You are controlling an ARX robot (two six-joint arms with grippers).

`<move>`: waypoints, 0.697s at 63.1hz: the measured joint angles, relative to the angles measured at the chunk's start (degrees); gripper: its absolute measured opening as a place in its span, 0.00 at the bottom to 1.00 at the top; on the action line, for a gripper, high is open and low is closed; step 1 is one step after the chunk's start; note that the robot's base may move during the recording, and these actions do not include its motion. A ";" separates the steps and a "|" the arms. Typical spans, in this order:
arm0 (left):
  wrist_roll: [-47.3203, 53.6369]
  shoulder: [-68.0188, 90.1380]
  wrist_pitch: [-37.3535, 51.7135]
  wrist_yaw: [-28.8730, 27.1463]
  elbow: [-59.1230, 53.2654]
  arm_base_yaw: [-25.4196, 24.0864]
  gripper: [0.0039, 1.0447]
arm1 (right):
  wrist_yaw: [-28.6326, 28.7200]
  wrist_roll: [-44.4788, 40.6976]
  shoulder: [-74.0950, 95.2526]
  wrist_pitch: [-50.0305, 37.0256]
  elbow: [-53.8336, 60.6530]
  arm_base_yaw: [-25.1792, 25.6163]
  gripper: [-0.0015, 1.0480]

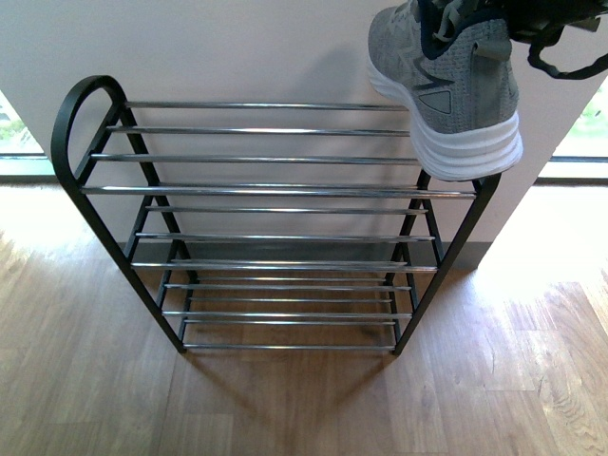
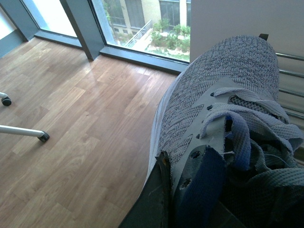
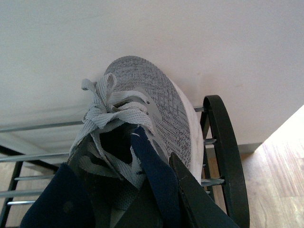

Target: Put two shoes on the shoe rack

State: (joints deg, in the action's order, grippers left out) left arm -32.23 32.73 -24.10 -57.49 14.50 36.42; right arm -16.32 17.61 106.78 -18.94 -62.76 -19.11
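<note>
- The left claw (image 2: pixel 187 204) is clenched on a sneaker (image 2: pixel 213 85) near its tongue, with one dark finger (image 2: pixel 152 199) pressed against the outside of the upper. The toe points away from the claw.
- Wooden floor (image 2: pixel 85 123) lies below this claw, and a window (image 2: pixel 142 23) is farther off. The chrome bars of the rack (image 1: pixel 71 123) show just past the toe.
- The rack stands against the wall (image 1: pixel 237 47).
- The right claw (image 3: pixel 156 209) grasps the other sneaker (image 3: pixel 156 95) at its navy collar, toe away from the claw and towards the wall.
- This sneaker hangs over the rack's right end, beside the rounded frame. Whether its sole touches the bars cannot be told.
</note>
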 joint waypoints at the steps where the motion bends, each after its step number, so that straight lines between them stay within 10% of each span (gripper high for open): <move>1: 0.00 0.00 0.02 0.00 0.00 0.00 0.01 | -0.35 0.59 0.33 0.09 -0.20 -0.02 0.01; 44: 0.00 0.00 0.00 0.02 0.00 0.00 0.01 | -4.98 14.03 14.05 -1.73 -6.60 3.82 0.01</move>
State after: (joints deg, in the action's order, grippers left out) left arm -32.23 32.73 -24.10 -57.47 14.50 36.42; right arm -21.30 31.64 120.84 -20.67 -69.36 -15.29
